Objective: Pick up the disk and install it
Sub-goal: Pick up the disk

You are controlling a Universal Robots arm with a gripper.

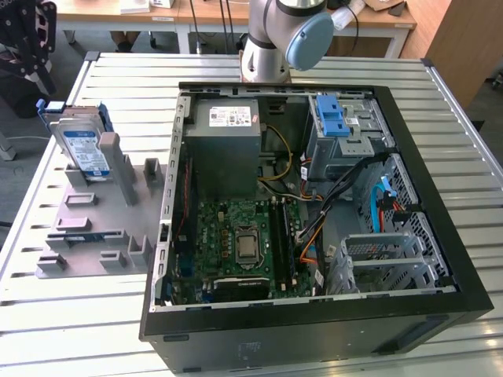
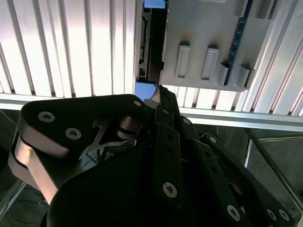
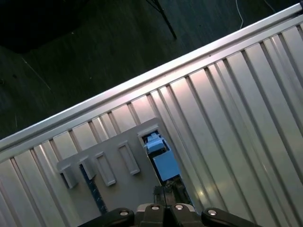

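The disk [image 1: 85, 149], a silver drive with a white-and-blue label in a blue carrier frame, stands on edge in a grey slotted holder [image 1: 102, 220] at the exterior view's left. My gripper [image 1: 31, 75] hangs just above and beyond its top edge, apart from it. In the first wrist view the fingertips of the gripper [image 3: 168, 191] sit close together, shut, over the blue carrier edge of the disk [image 3: 163, 163]. In the second wrist view the gripper [image 2: 161, 92] points at the disk's blue edge [image 2: 144, 89] beside the holder [image 2: 203, 28].
An open computer case [image 1: 314, 322] lies on the ribbed metal table [image 1: 78, 330], at the exterior view's right of the holder. Inside are a grey power-supply box [image 1: 228, 129], a motherboard [image 1: 244, 239], cables and a drive bay with a blue latch [image 1: 336, 124]. The arm's base [image 1: 275, 39] stands behind the case.
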